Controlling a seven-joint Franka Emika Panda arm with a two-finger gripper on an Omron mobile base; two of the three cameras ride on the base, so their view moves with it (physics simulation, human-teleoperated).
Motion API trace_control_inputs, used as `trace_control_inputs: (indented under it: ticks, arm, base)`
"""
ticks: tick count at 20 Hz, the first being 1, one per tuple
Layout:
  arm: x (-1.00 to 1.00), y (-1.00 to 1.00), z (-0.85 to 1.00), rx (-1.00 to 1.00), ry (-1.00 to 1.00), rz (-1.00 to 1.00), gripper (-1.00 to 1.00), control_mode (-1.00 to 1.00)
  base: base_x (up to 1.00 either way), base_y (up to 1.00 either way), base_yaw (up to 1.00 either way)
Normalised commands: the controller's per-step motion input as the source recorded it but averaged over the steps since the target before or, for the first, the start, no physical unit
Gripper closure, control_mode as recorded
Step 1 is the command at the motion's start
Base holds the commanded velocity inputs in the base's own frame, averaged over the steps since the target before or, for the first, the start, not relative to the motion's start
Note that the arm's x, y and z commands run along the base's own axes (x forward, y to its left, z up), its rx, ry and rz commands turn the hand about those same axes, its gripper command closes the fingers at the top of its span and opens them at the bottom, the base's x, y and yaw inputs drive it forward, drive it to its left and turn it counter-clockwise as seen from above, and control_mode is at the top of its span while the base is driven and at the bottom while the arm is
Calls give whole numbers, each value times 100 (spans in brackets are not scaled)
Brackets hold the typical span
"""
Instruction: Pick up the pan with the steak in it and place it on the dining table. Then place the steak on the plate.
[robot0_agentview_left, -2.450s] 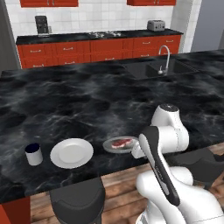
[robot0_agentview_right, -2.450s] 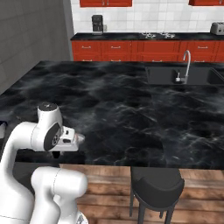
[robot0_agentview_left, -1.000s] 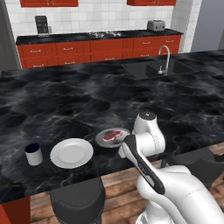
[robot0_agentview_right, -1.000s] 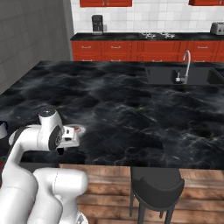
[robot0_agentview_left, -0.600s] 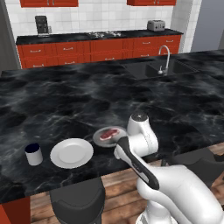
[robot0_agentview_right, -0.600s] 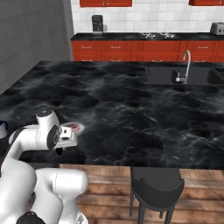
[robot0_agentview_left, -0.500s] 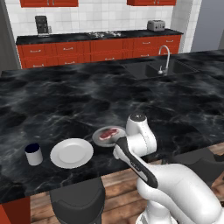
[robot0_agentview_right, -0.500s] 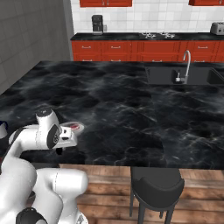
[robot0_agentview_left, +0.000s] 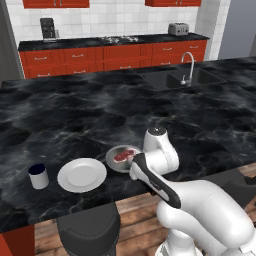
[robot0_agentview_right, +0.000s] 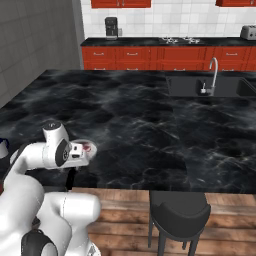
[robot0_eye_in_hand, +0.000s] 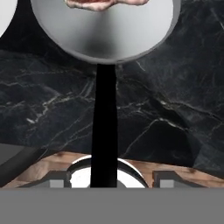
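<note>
Risk gathers along the front edge of the bench (robot0_agentview_left: 150, 100), the long black marble slab, where everything of the task sits close together. Farthest left stands a small dark blue cup (robot0_agentview_left: 38, 176). It is apart from the work, but a wide sweep of the arm toward the plate could tip it.

Next comes the plate (robot0_agentview_left: 82, 174), white and bare, waiting for the steak. It lies just beside the pan (robot0_agentview_left: 120, 161), and the hand view shows a thin strip of marble between them. If the steak is carried low, it could catch the pan's rim and land short, in that strip.

The pan rests on the bench near the front edge. The steak (robot0_agentview_left: 125, 154) lies flat inside it. The black handle (robot0_eye_in_hand: 105, 127) reaches back over the edge, above the wooden floor. That overhang looks like the main hazard. The gripper (robot0_eye_in_hand: 111, 179) is open, with its jaws standing either side of the handle and clear of it. A sideways or twisting pull from here could hook the handle and swing the pan into the plate, or drag it off the bench.

The steak is thin and flat, so fingers coming down on it may strike the pan's floor or rim and shove the pan instead of lifting the meat.
</note>
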Motion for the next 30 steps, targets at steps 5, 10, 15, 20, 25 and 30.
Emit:
trace_control_inputs:
  ticks: [5, 10, 15, 20, 25, 30]
  arm:
    - [-2, -16, 9, 5, 0, -1, -100, -100]
    - [-40, -21, 37, 11, -6, -1, -100, -100]
    - [-19, -7, 48, 12, -11, -4, -100, -100]
    - [16, 16, 36, 2, -18, -9, -100, -100]
    - [64, 39, 13, 0, -10, -14, -100, -100]
    - [65, 36, 4, 0, -1, -14, -100, -100]
  base:
    - [0, 0, 0]
    - [0, 0, 0]
    - [0, 0, 0]
    - [0, 0, 0]
    - [0, 0, 0]
    - [0, 0, 0]
